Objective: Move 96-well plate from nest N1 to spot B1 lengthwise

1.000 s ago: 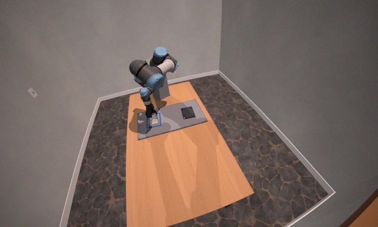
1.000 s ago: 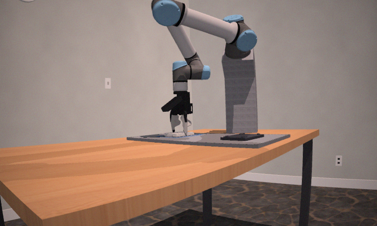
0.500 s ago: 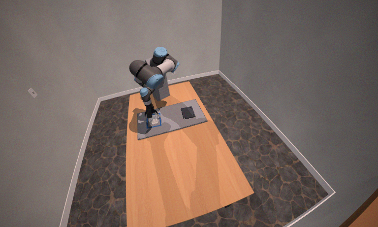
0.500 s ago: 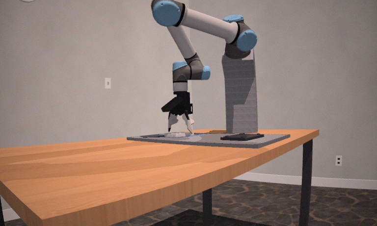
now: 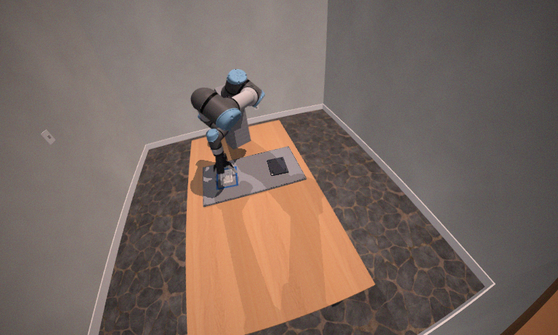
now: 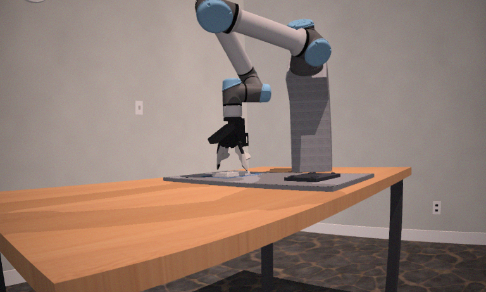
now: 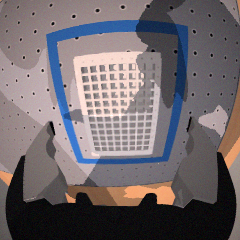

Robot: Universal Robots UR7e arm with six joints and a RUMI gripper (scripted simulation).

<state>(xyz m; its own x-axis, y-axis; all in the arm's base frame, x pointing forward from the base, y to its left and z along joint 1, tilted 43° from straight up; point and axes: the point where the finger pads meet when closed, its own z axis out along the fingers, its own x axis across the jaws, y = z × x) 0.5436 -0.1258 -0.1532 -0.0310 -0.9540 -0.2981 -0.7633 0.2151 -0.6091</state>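
Since the 96-well plate (image 7: 117, 102) lies lengthwise inside the blue taped outline (image 7: 56, 95), the gripper (image 7: 120, 135), jaws wide and empty, should lift straight up without nudging it.

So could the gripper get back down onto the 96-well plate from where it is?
Probably yes: the gripper hangs open right above the 96-well plate, which lies inside the blue taped outline with nothing between.

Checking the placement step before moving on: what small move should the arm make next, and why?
Probably a straight lift clear. The white 96-well plate lies lengthwise inside the blue taped outline, and the black two-jaw gripper hangs open above it, fingers apart from the plate.
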